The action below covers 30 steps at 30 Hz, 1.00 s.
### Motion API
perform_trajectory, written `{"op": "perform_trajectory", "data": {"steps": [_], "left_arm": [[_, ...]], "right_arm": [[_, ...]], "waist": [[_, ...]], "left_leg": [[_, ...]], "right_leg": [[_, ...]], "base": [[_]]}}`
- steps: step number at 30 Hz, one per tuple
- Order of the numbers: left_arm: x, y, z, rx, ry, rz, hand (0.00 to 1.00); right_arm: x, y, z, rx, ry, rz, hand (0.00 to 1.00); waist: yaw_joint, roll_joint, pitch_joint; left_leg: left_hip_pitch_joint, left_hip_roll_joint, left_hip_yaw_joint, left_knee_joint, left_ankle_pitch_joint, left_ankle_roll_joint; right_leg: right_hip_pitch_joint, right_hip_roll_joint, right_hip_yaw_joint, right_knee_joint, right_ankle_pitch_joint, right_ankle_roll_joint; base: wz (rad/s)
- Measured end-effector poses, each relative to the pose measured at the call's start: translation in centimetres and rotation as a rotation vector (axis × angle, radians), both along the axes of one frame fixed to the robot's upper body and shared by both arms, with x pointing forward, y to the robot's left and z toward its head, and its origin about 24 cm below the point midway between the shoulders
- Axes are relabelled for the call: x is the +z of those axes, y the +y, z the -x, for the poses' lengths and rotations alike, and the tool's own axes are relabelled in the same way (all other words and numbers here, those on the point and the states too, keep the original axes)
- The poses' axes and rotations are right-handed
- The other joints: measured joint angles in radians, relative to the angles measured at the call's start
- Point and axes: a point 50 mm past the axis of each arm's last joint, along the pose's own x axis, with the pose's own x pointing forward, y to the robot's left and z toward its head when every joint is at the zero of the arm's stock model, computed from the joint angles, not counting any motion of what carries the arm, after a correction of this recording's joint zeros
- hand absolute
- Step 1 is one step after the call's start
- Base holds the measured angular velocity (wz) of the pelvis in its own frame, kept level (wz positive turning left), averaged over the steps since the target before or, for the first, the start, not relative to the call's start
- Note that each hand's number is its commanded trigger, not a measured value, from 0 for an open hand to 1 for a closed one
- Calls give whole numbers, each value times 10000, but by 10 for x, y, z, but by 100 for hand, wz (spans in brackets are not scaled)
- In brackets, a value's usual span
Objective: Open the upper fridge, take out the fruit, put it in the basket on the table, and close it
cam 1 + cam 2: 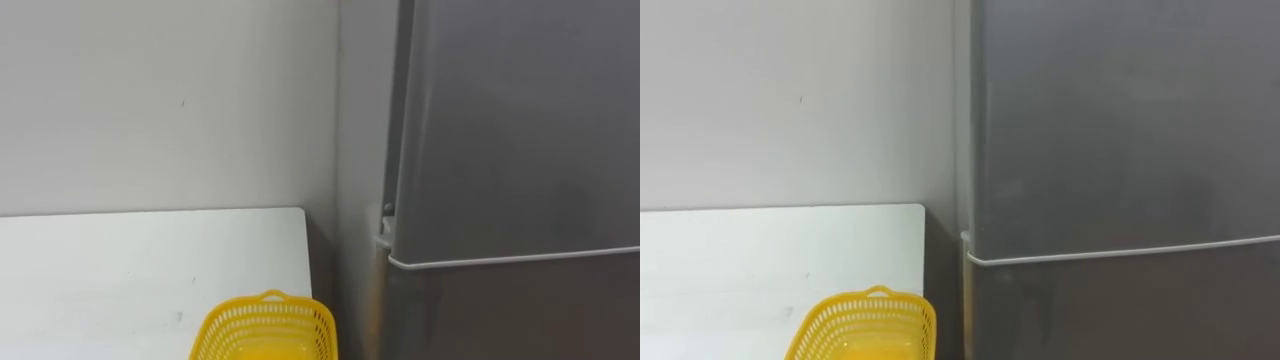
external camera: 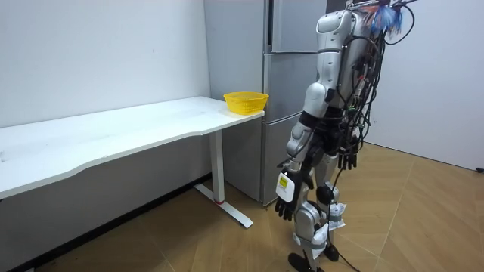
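Note:
The grey fridge (image 1: 520,130) fills the right of the eye views, its upper door shut above a pale seam to the lower door (image 1: 1120,310). In the room view I stand upright just in front of the fridge (image 2: 283,75), facing it. Both arms hang down at my sides. My left hand (image 2: 286,198) dangles low beside my thigh with relaxed fingers and holds nothing. My right hand (image 2: 348,160) hangs at hip height on my far side, fingers straight down, also empty.
A white table (image 1: 120,260) stands against the wall to my left, its end close to the fridge's side. A yellow mesh basket (image 1: 268,328) sits on the table's near corner (image 2: 246,100). Wooden floor lies open behind me.

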Motion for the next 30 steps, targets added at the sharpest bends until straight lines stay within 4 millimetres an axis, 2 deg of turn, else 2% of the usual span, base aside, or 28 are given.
{"op": "perform_trajectory", "data": {"steps": [9,12,15,16,20,24,27,29,30], "left_arm": [[1,5,11,3304,-492,-653,0],[2,10,14,4975,-728,-1306,0],[5,20,12,7464,-1348,-2022,0],[7,25,7,8397,-1775,-2333,0],[16,42,-17,11077,-3554,-3218,0],[28,54,-40,11972,-4847,-3989,0],[46,66,-62,12204,-6256,-4774,0],[66,76,-80,12304,-7703,-5399,0],[70,78,-83,12360,-7980,-5550,0]], "right_arm": [[0,-1,1,-418,-115,110,0],[1,-3,0,-794,-265,297,0],[1,-4,3,-943,-260,368,0],[1,-4,3,-931,-294,382,0],[1,-4,0,-976,-537,431,0],[1,-5,-1,-794,-726,589,0],[1,-7,-2,-692,-1016,578,0],[1,-6,0,-667,-1224,606,0],[1,-6,0,-663,-1246,606,0]], "waist": [[9,29,-9],[76,52,-8],[173,76,-18],[205,144,-46],[268,150,-34],[355,151,-35],[453,186,-76],[583,199,-106],[606,211,-114]], "left_leg": [[37,-4,-48,-6,-5,6],[102,-1,-50,-112,-5,6],[171,-3,-78,-129,-5,6],[172,-3,-78,-163,-5,6],[195,-9,-138,-150,-3,6],[173,-11,-133,-176,-4,6],[132,-12,-124,-205,-2,6],[130,-14,-123,-189,-2,6],[137,-16,-121,-170,-2,6]], "right_leg": [[-7,-9,-49,-13,-2,4],[10,1,-30,-6,-1,2],[74,-13,-78,9,-4,-1],[71,-14,-77,16,-5,-1],[129,-11,-107,12,-5,-1],[67,-11,-98,32,-9,-7],[-2,6,-43,21,-6,-9],[2,10,-44,24,-3,-6],[6,11,-43,36,1,-3]], "base": [[0],[0],[0],[0],[1],[-2],[-3],[0],[-4]]}}
